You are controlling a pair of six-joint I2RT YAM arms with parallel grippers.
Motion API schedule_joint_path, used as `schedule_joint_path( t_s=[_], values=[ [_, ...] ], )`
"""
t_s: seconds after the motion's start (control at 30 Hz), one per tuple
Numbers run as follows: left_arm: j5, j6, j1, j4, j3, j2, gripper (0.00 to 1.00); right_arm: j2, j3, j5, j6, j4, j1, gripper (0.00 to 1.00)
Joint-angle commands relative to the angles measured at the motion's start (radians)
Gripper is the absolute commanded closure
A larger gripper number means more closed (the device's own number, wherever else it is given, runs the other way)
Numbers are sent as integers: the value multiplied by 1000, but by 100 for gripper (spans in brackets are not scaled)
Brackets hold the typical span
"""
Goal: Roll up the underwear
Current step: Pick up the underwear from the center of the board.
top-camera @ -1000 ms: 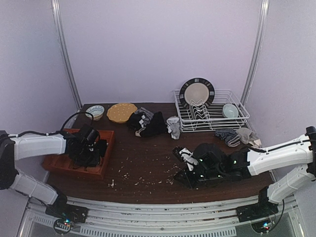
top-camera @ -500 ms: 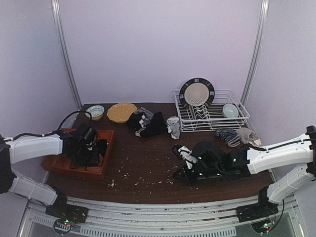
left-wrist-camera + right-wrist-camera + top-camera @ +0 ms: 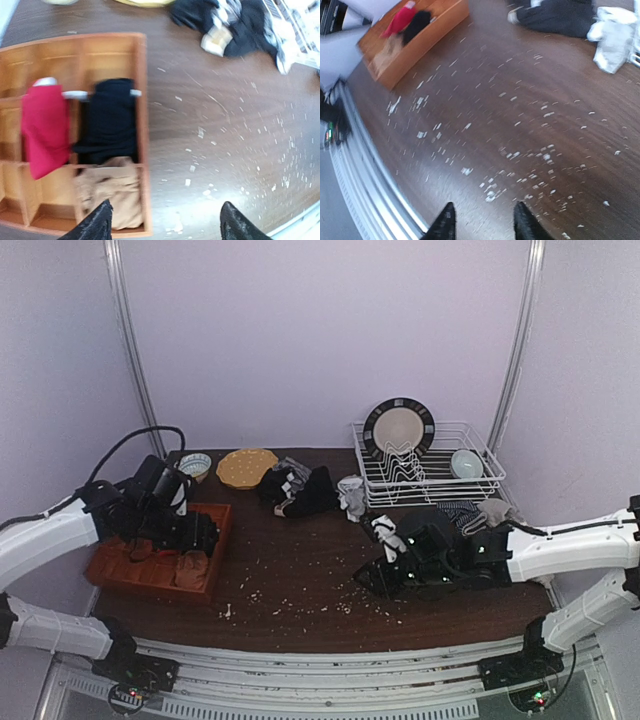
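Underwear in two lots. Rolled: sitting in the wooden tray (image 3: 142, 100) at the left of the left wrist frame, with a black roll (image 3: 112, 120) filling a compartment against the tray's right wall, a tan roll (image 3: 112, 190) lying in the compartment just below it, and a red roll (image 3: 45, 130) lying just left of the black one. Unrolled: lying heaped as a black pile (image 3: 300, 490) at the back of the counter (image 3: 300, 560), upper centre of the overhead frame, with a pale grey-white garment (image 3: 352, 497) resting just beside the pile's right edge and close to the wire dish rack (image 3: 480, 480).

Left jaws: hanging above the tray's lower right corner, standing wide apart, gripping nothing.

Right jaws: hovering low over crumb-strewn counter at the lower centre-right of the overhead frame, standing partly apart, showing only bare wood between them in the right wrist frame. Lying under that arm in the overhead frame, a dark shape, possibly cloth; too blurred for telling.

Standing upright in the rack, a dark-rimmed plate (image 3: 398, 430); lying at the rack's lower right corner, a striped sock (image 3: 455, 510). Sitting at the upper left of the counter, a yellow plate (image 3: 246, 468) and a small bowl (image 3: 193, 466).
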Motion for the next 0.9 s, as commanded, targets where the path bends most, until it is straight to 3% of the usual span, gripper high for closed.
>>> schedule_joint_path(
  t_s=[0.0,0.07,0.2,0.47,0.6,0.7,0.73,0.87],
  values=[
    [23,0,-91,149,74,207,30,-33,49,69,56,11,-120,56],
    [21,0,-104,198,119,323,31,-20,63,77,81,18,-174,51],
    [5,42,-105,312,237,542,30,-18,91,89,99,-7,-210,50],
    [-14,81,-101,368,619,992,20,-106,17,173,107,-63,-240,47],
    [-22,71,-100,405,706,1077,18,-67,15,199,139,-59,-288,37],
    [45,44,-105,503,695,1061,17,-38,22,186,152,-33,-303,35],
    [67,32,-110,547,689,1053,4,-33,22,183,151,-29,-305,35],
    [158,13,-131,647,722,1070,2,-29,14,177,155,-23,-307,35]
  ],
)
